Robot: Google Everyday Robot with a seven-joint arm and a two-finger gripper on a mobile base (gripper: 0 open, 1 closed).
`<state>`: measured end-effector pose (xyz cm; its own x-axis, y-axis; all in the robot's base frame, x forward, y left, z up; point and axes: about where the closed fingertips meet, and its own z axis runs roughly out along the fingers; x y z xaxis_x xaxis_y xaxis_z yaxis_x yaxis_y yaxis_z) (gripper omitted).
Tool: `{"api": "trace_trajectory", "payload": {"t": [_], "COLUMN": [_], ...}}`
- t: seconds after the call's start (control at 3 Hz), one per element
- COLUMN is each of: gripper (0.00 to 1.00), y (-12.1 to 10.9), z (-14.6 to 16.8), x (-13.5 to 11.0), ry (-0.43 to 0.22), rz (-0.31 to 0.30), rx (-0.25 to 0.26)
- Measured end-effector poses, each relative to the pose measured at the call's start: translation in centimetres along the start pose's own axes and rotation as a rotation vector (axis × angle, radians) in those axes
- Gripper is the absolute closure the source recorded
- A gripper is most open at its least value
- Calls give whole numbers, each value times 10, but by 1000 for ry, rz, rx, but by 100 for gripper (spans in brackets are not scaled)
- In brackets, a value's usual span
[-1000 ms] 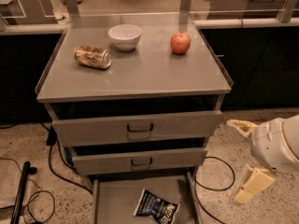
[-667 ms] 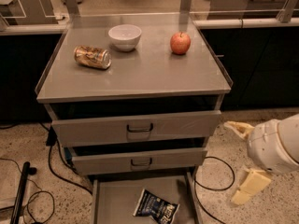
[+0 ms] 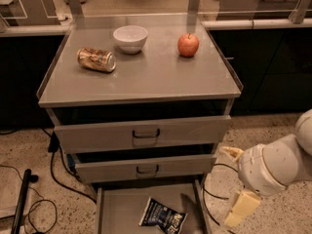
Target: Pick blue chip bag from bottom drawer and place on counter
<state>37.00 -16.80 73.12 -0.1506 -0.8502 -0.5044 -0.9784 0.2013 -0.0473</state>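
Observation:
The blue chip bag point(image 3: 163, 215) lies flat in the open bottom drawer point(image 3: 119, 209), near its front middle. The counter point(image 3: 146, 77) is the grey top of the cabinet above. My gripper point(image 3: 232, 185) hangs to the right of the bottom drawer, just outside its right wall, at about drawer height. Its two cream fingers are spread wide, the upper fingertip point(image 3: 230, 152) and the lower fingertip point(image 3: 239, 209) well apart, with nothing between them. It is apart from the bag.
On the counter lie a gold soda can point(image 3: 96, 60) on its side, a white bowl point(image 3: 130, 38) and a red apple point(image 3: 188, 45). Two grey drawers with dark handles point(image 3: 146, 133) stick out slightly. Cables point(image 3: 53, 174) run on the floor at left.
My gripper and arm have moved a little left and down, closer to the right side of the bottom drawer. The bag and the counter objects have not moved.

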Motion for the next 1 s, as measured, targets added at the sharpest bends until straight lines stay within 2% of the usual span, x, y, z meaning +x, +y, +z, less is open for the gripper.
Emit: {"api": "trace_trajectory", "payload": {"t": [0.67,1.0], "gripper": [0,0], "y": [20,25], "z": [77,110], "x": [52,75], "ry": [-61,-108], "rz": [73,93], "rx": [-74,-86]}}
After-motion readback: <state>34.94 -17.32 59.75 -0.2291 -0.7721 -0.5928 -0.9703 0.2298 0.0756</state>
